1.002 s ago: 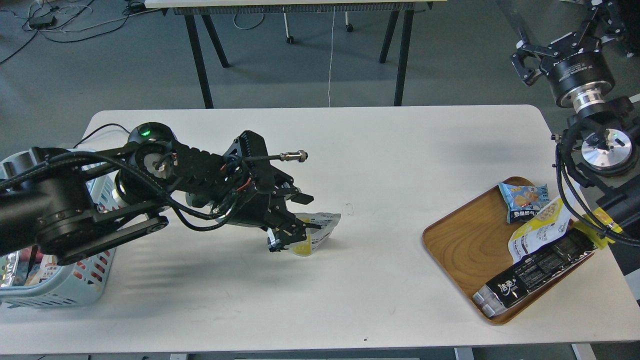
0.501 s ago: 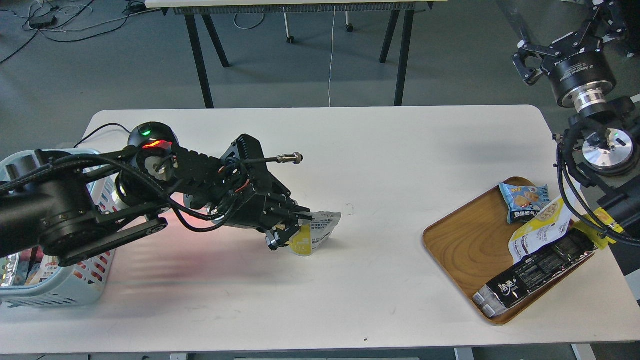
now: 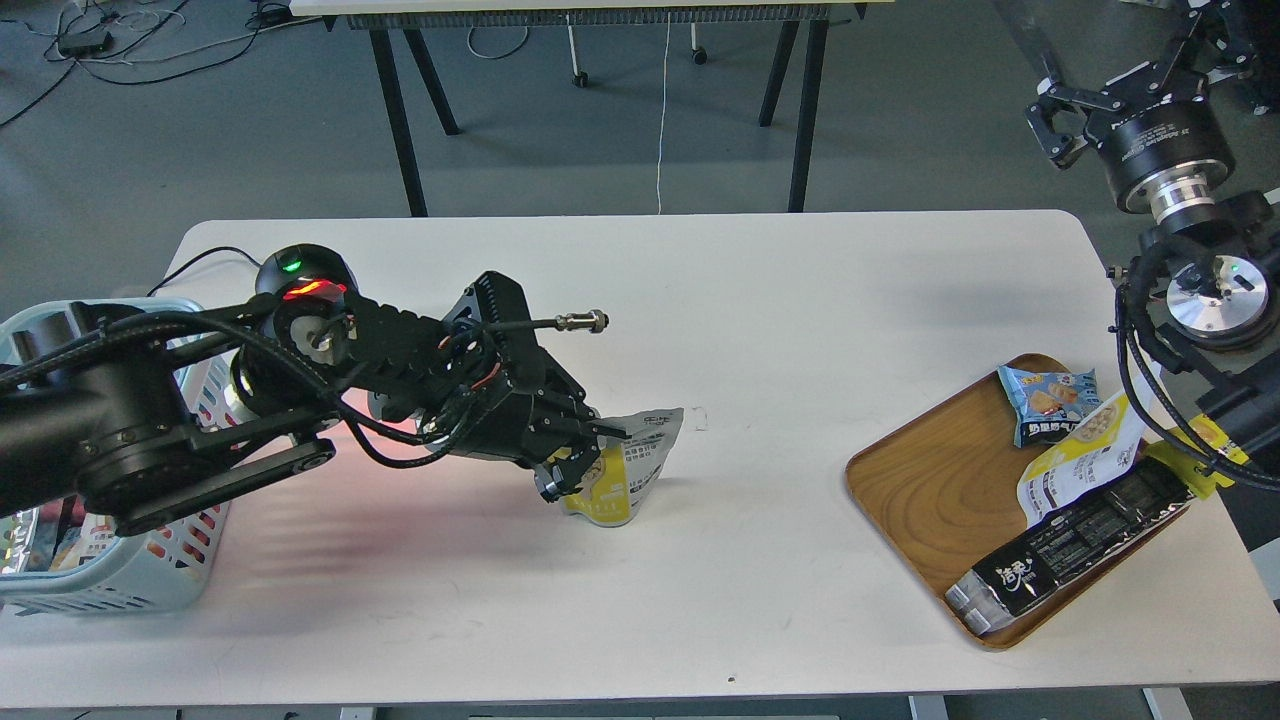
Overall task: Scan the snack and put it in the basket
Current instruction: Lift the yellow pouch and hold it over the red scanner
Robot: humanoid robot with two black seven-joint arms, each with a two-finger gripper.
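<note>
The snack (image 3: 625, 470), a small pouch with a yellow lower part and a white-grey printed upper part, stands tilted on the white table (image 3: 760, 300) left of centre. My left gripper (image 3: 585, 452) is shut on the pouch's left edge. The light blue slotted basket (image 3: 150, 560) sits at the table's left edge, partly hidden behind my left arm. My right gripper (image 3: 1060, 120) is up at the far right, off the table's back corner, its fingers apart and empty.
A rectangular wooden tray (image 3: 930, 480) at the right holds a blue packet (image 3: 1050, 400), a yellow-and-white pouch (image 3: 1075, 455) and a long black packet (image 3: 1080, 545). A black scanner (image 3: 300, 275) with green and red lights sits behind my left arm. Another table's legs stand behind.
My left gripper closed on the snack and tipped it more upright, so the pouch now stands taller. The scanner's red light came on. The right arm barely moved.
</note>
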